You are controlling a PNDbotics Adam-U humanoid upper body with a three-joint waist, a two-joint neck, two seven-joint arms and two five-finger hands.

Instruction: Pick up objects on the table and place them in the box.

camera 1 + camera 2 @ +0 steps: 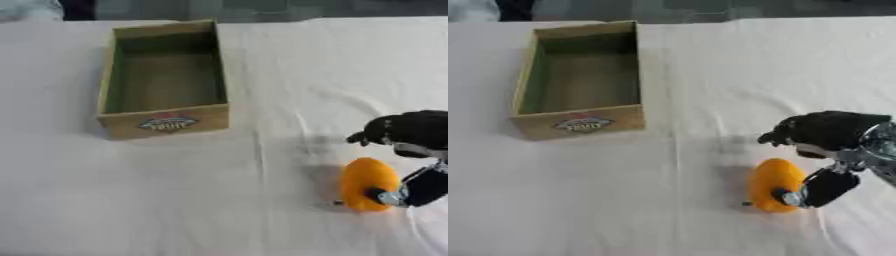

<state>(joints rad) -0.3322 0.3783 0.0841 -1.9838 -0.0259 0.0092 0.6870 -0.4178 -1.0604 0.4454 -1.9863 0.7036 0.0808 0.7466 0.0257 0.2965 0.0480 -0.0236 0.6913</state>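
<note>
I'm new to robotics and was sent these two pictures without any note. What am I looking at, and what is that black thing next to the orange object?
Both pictures show the same moment, taken by the two eyes of a camera in a humanoid robot's head, looking down at a table covered in white cloth. The black thing is the right robot hand, coming in from the right side. Its fingers and thumb are closing around an orange, egg-shaped object, which seems to rest on the cloth. Farther back on the left stands an open cardboard box with a label on its front; nothing shows inside it. The left hand is not in view.
</note>
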